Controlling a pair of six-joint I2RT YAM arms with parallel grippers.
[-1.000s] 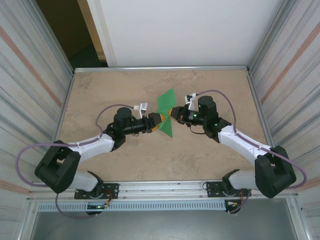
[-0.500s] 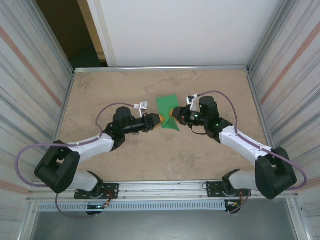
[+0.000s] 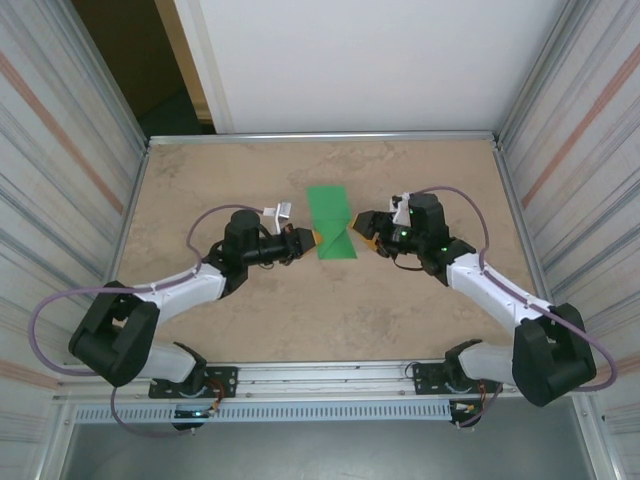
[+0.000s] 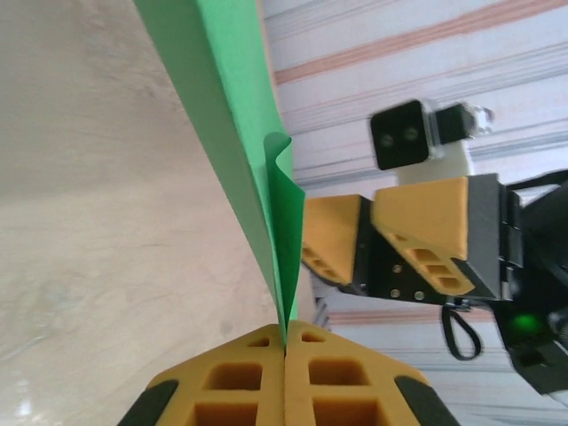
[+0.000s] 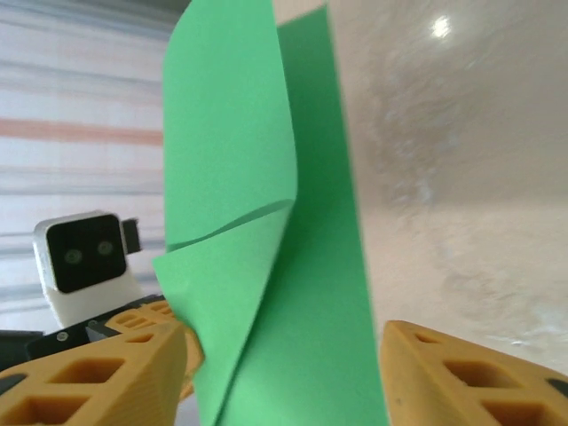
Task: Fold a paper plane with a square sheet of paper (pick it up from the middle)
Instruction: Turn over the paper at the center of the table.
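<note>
While my left gripper (image 4: 284, 344) clamps the paper (image 3: 333, 222) by its edge to hold the fold, I note my right gripper (image 3: 360, 228) standing open-jawed at its far side, probably for regripping.

A robot lab cell: beige tabletop (image 3: 250, 320) walled by striped panels (image 3: 60, 150) and a white board (image 3: 360, 60), with an aluminium rail (image 3: 330, 375) along the bottom carrying the left arm (image 3: 170, 295) and right arm (image 3: 490, 285) (dark doorway (image 3: 130, 60) upper left).
</note>
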